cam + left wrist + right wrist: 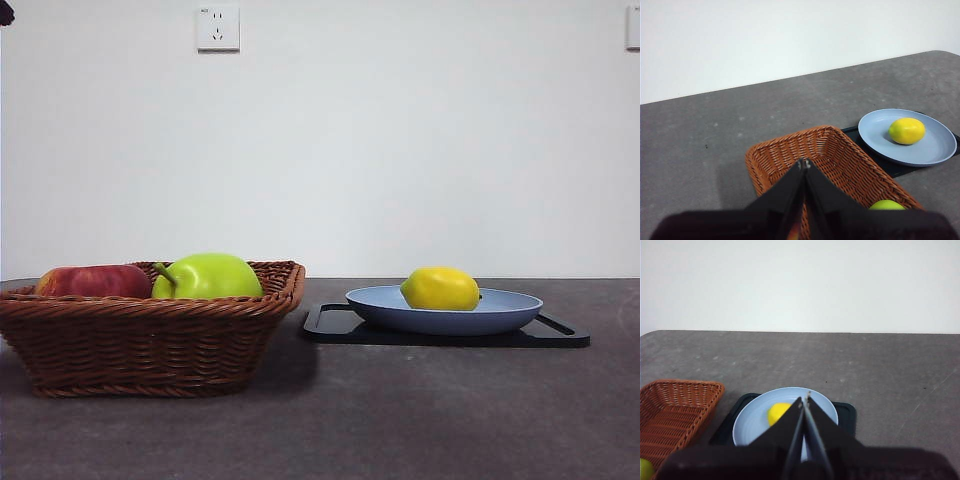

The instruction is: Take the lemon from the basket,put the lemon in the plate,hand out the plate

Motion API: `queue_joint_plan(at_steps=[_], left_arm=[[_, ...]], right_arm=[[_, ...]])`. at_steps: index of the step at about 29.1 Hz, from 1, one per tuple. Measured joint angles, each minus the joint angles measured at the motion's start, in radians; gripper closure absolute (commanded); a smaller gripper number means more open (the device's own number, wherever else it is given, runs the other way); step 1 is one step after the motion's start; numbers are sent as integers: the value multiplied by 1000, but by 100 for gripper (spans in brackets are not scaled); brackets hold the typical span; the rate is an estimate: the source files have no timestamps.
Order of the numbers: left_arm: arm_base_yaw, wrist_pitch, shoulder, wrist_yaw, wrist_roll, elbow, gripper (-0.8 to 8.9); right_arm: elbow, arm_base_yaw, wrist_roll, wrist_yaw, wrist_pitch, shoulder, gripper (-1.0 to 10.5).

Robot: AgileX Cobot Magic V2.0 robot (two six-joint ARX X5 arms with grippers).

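Observation:
The yellow lemon (440,288) lies in the light blue-grey plate (500,312), which rests on a flat black tray (330,325). The brown wicker basket (150,340) stands at the left and holds a green apple (210,276) and a red apple (92,281). My left gripper (804,162) is shut and empty, held above the basket (830,150); the lemon (907,130) and plate (875,130) lie beyond it. My right gripper (804,401) is shut and empty, held up high, short of the plate (752,422) and lemon (777,413).
The tray (846,412) sits just right of the basket (675,410) on the dark grey table (400,420). A white wall with a socket (218,29) stands behind. A black arm tip (5,12) shows at the top left corner.

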Motion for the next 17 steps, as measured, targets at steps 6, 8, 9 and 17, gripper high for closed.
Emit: queue_joint_plan(at_steps=[6,8,9,17], left_arm=[[-5,0,-7,-17,0,0,805],[-5,-3,-23,-35,0,0,805],[-5,-13,-37,-35,0,0,805],[92,-30,-306,-103,48,-63,805]], right_arm=[[0,0,2,0,0,0,943],[0,0,4,0,0,0,943],[0,0,4,0,0,0,943],[0,0,4,0,0,0,943]])
